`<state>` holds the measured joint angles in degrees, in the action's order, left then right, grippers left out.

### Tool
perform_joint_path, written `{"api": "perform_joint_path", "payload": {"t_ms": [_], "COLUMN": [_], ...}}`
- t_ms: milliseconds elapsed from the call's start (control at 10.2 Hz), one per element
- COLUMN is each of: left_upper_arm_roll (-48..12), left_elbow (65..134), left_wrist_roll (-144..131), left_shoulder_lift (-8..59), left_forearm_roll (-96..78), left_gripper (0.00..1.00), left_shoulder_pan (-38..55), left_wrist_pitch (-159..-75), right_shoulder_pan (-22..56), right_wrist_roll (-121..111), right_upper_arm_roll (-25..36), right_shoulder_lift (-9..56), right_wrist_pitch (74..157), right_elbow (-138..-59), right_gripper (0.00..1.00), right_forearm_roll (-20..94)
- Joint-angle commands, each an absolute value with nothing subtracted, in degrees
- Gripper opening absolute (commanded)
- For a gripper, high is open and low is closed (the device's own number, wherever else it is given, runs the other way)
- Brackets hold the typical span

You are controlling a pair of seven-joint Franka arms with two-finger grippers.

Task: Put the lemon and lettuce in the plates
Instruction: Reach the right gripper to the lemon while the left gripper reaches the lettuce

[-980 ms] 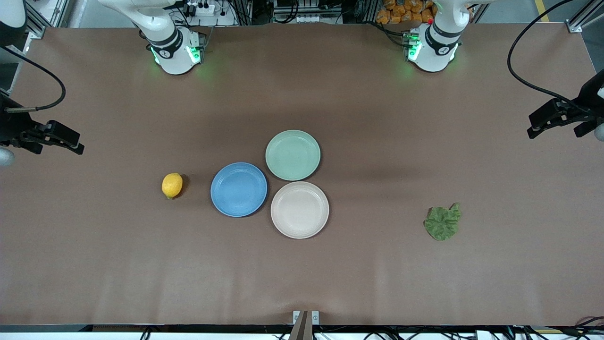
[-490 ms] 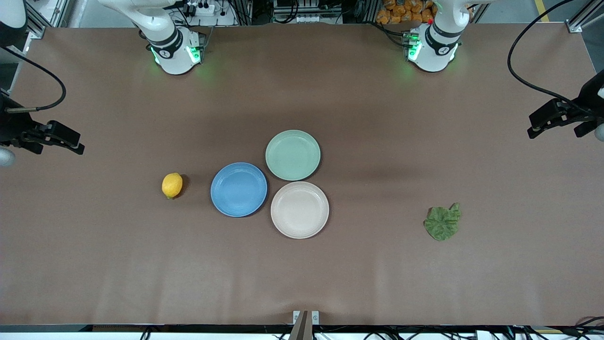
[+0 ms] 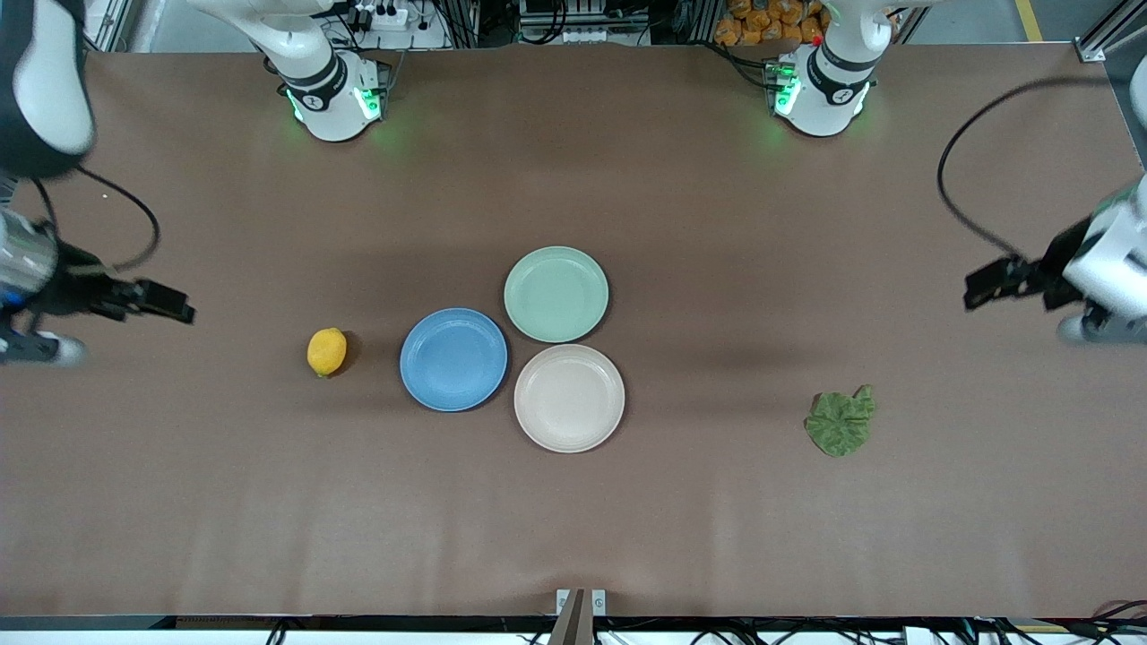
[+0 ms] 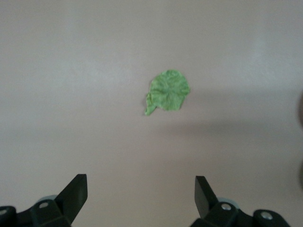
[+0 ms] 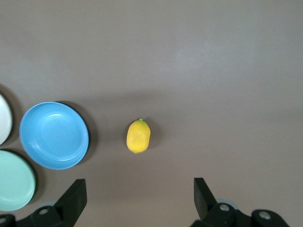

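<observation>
Left gripper (image 3: 986, 291) up in the air over the left arm's end of the table, fingers (image 4: 75, 194) spread wide and pointing straight down at the table, white wrist at the edge of the front view; right gripper (image 3: 170, 307) likewise aloft over the right arm's end, fingers (image 5: 74, 196) parted wide, pointing nearly straight down, nothing between them. Both arms arched out from their bases and back in from the table's ends.
</observation>
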<state>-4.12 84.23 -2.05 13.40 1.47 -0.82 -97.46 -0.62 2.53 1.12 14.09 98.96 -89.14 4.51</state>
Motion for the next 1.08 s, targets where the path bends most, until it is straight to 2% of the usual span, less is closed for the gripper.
{"api": "perform_joint_path", "payload": {"t_ms": [0,392,686,980], "left_upper_arm_roll": [-3.8,-3.9,-3.9,-3.9], "left_elbow": [83.2,83.2,83.3,83.4], "left_wrist_roll": [-0.6,-0.7,-0.4,-0.5], "left_shoulder_lift": [18.0,20.3,20.4,24.0], "left_forearm_roll": [1.1,4.0,3.6,3.3], "left_gripper": [1.0,1.0,1.0,1.0], "left_shoulder_pan": [-1.0,-0.7,-1.8,-2.4], "left_wrist_pitch": [-100.5,-101.1,-101.1,-103.0], "right_shoulder_pan": [-1.6,1.2,1.9,2.5], "right_wrist_roll": [2.2,2.0,2.0,2.0], "right_upper_arm_roll": [0.6,0.3,0.3,0.3], "right_shoulder_lift": [17.9,30.4,33.0,35.0], "right_wrist_pitch": [108.3,110.5,112.1,113.0], "right_elbow": [-96.5,-96.7,-96.9,-97.1], "right_gripper": [1.0,1.0,1.0,1.0], "right_forearm_roll": [6.0,11.2,11.2,11.2]}}
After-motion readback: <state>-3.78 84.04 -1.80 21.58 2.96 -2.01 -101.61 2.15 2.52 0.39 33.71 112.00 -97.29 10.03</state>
